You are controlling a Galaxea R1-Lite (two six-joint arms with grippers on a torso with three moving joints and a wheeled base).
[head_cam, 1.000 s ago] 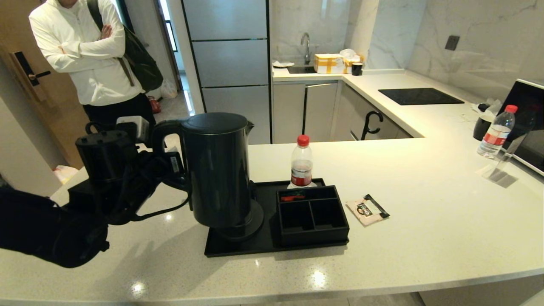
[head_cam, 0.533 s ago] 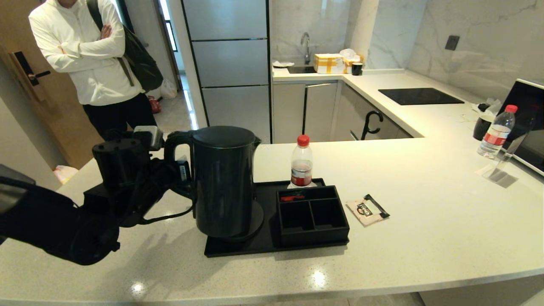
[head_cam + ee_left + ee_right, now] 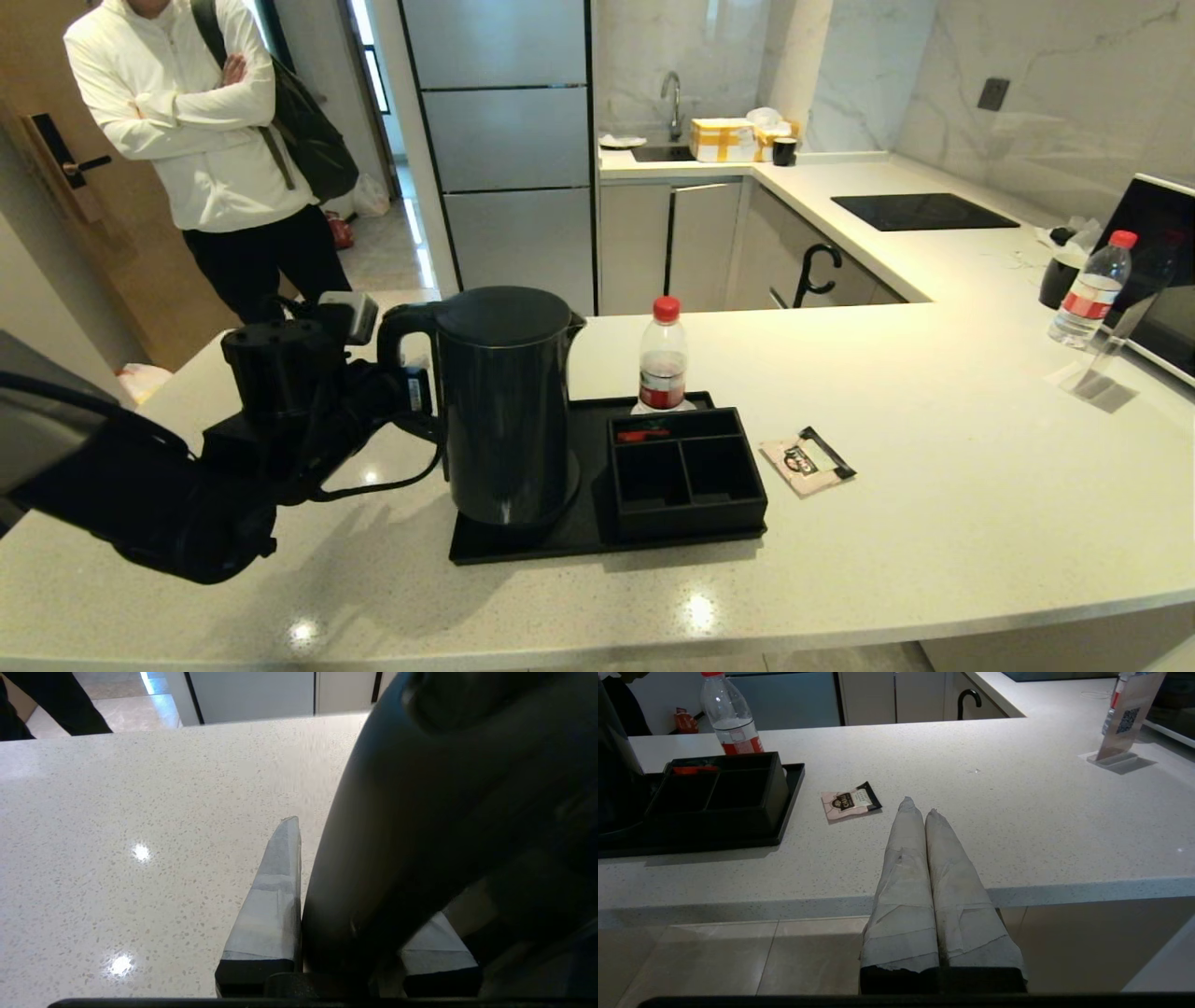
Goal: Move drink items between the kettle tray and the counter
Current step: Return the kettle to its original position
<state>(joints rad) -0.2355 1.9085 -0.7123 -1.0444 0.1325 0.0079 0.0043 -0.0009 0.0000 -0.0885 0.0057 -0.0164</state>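
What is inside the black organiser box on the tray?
The organiser shows a small red item in its far compartment. The two near compartments look empty, though their floors are dark.

The broad, pale cream-grey speckled stone surface [image 3: 934, 448] with its glossy finish and rounded edge carries a flat black rectangular tray [image 3: 523, 546] with a low rim. Just beside the tray's right end, apart from it, a small flat beige sachet [image 3: 807, 461] with a dark logo lies flat on the stone. Well apart at the far right stand a clear red-capped plastic bottle [image 3: 1090, 289] and a clear upright sign holder [image 3: 1102, 369].
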